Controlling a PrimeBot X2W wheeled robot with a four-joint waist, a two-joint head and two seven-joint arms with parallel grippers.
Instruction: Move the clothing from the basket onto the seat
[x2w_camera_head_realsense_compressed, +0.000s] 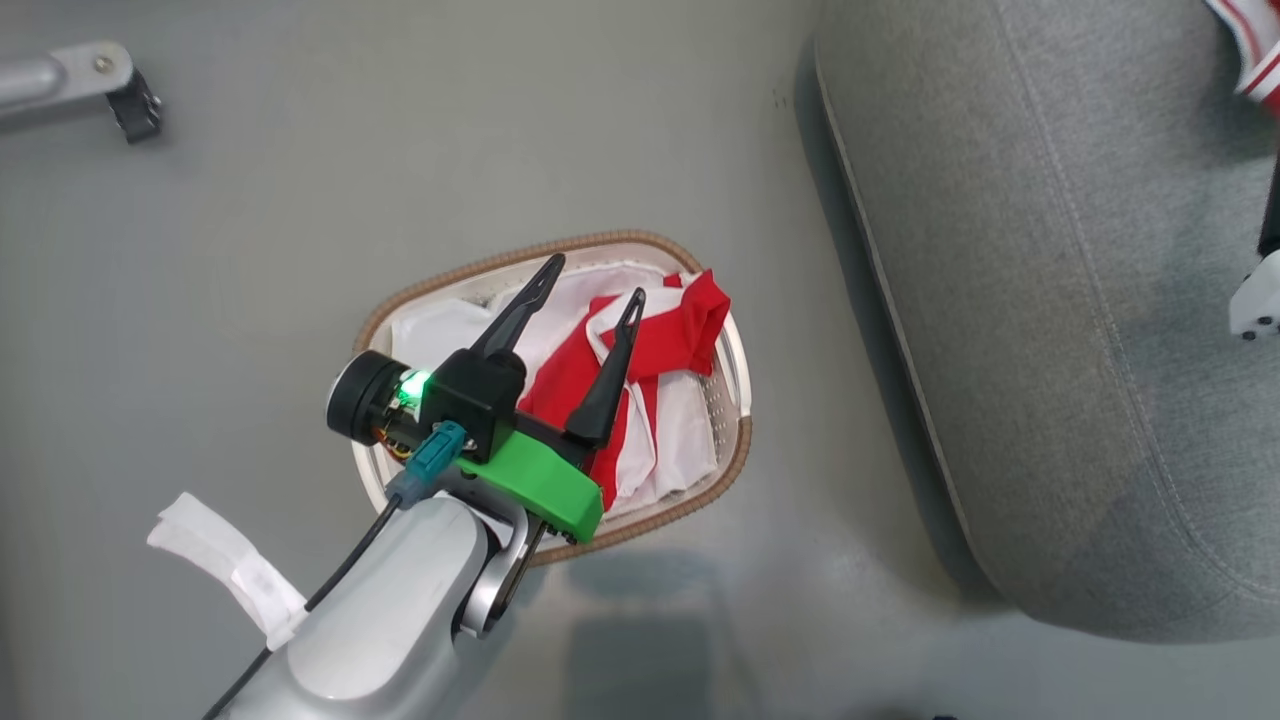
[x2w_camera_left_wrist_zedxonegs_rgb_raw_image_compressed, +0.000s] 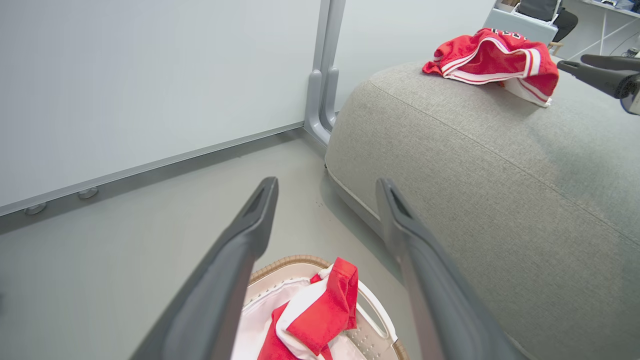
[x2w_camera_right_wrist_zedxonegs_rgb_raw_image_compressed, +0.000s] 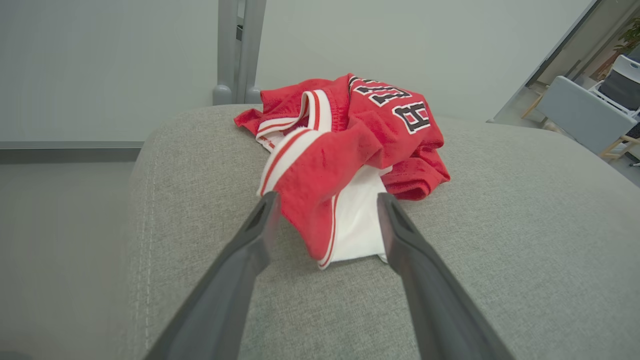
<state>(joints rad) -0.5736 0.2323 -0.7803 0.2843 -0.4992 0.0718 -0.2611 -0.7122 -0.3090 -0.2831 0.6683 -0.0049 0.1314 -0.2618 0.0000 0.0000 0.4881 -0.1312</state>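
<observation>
Head view: left claw (x2w_camera_head_realsense_compressed: 595, 280) is spread wide over the basket (x2w_camera_head_realsense_compressed: 610, 238), with a red-and-white garment (x2w_camera_head_realsense_compressed: 680, 340) crumpled inside on the white liner (x2w_camera_head_realsense_compressed: 440, 325). Left wrist: basket's on the floor (x2w_camera_left_wrist_zedxonegs_rgb_raw_image_compressed: 125, 240) just beside the seat (x2w_camera_left_wrist_zedxonegs_rgb_raw_image_compressed: 475, 165). Right wrist: right claw (x2w_camera_right_wrist_zedxonegs_rgb_raw_image_compressed: 327, 197) is spread too, one finger either side of a lettered jersey (x2w_camera_right_wrist_zedxonegs_rgb_raw_image_compressed: 360, 130) lying on the seat.

Around me: floor, wall and some far furniture.
I look down on a smooth grey floor (x2w_camera_head_realsense_compressed: 300, 250), where a metal bar (x2w_camera_head_realsense_compressed: 55, 78) ending in a black foot (x2w_camera_head_realsense_compressed: 135, 110) lies at the upper left of my head view. A pale wall panel (x2w_camera_left_wrist_zedxonegs_rgb_raw_image_compressed: 150, 75) meets a grey upright post (x2w_camera_left_wrist_zedxonegs_rgb_raw_image_compressed: 325, 65). Past the wall's end stand a chair (x2w_camera_right_wrist_zedxonegs_rgb_raw_image_compressed: 620, 80) and a grey-blue piece of furniture (x2w_camera_right_wrist_zedxonegs_rgb_raw_image_compressed: 575, 112) on wooden legs.
</observation>
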